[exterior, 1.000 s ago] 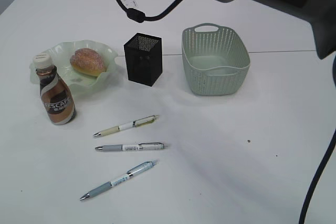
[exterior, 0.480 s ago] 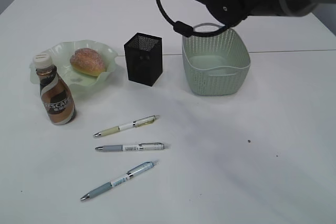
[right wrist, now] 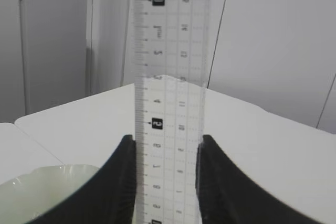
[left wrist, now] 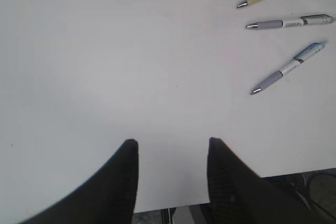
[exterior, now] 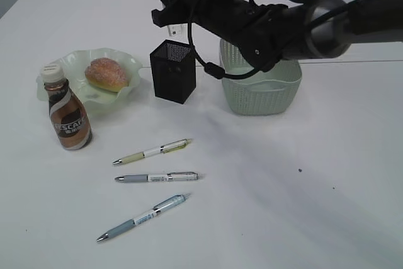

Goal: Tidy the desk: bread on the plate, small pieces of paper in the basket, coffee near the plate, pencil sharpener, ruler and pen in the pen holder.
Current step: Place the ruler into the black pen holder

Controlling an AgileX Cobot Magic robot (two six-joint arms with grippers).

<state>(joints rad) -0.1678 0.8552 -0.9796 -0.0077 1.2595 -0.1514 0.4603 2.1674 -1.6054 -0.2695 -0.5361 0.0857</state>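
Three pens (exterior: 151, 177) lie nr the bench's (exterior: 302, 206) front edge. Left claw (left wrist: 170, 148) hangs released over bare bench there. Farther back: coffee (exterior: 68, 116), then bread (exterior: 106, 74) on plate (exterior: 129, 62) twd the left edge, pen holder (exterior: 172, 72), basket (exterior: 264, 96). Right claw (right wrist: 165, 145) grips ruler (right wrist: 168, 93) above the holder, toward the far edge.

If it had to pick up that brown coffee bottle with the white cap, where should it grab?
Probably from above or the side, pincer closing around the brown coffee bottle at its narrow neck below the white cap: it stands upright, and the wavy pale green plate crowds it behind.
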